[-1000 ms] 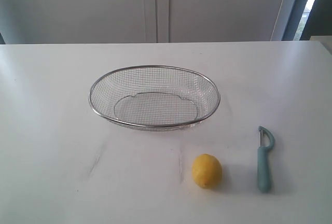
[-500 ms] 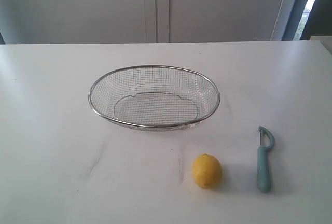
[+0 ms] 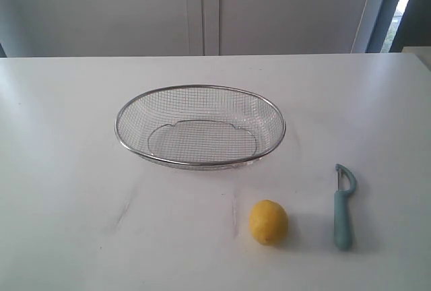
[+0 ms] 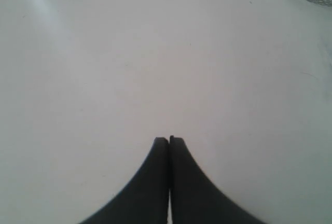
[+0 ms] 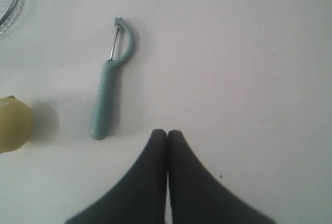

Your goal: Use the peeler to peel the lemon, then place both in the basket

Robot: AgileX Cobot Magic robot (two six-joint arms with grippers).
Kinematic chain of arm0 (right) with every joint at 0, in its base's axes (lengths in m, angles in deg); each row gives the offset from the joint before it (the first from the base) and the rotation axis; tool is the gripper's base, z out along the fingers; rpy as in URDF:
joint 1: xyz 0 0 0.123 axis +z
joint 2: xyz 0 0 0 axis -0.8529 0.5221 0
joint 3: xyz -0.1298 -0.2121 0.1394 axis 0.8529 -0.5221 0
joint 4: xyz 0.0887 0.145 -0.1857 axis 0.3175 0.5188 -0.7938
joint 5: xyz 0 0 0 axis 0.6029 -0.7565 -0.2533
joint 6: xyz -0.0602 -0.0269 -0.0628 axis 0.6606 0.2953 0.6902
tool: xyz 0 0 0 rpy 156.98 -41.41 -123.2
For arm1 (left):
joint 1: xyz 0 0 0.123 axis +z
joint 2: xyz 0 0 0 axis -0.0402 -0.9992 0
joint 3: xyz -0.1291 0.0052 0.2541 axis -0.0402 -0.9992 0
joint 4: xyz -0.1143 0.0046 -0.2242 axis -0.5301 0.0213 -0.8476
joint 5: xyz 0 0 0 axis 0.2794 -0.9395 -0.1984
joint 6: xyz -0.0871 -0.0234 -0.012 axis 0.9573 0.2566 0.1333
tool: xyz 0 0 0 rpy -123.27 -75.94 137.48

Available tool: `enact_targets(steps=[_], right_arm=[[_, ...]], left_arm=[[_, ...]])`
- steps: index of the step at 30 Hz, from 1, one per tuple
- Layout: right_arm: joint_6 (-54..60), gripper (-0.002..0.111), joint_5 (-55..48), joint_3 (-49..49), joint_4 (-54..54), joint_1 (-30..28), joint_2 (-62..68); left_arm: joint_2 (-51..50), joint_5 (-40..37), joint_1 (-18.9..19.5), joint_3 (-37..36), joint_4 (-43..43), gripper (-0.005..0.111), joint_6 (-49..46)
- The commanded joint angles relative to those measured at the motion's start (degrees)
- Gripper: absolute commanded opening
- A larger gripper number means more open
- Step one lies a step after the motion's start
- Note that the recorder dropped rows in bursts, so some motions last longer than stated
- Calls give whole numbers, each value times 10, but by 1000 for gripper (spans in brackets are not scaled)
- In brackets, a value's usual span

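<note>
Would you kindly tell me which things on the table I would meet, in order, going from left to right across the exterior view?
basket → lemon → peeler

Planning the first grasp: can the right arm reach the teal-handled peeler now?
Probably yes: the teal-handled peeler lies uncovered, apart from the yellow oval lemon; the shut right pincer must open first.
</note>
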Motion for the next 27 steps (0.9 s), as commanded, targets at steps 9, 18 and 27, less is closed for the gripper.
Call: enact_targets(steps=[9, 18, 27], right_arm=[[-23, 0, -17, 25, 13, 43, 144], [-61, 0, 29, 25, 13, 100, 206], [-100, 0, 47, 25, 13, 144, 257]], left_arm=[[3, -2, 1, -6, -4, 0, 5], [3, -2, 1, -6, -4, 0, 5], [3, -2, 1, -6, -4, 0, 5]])
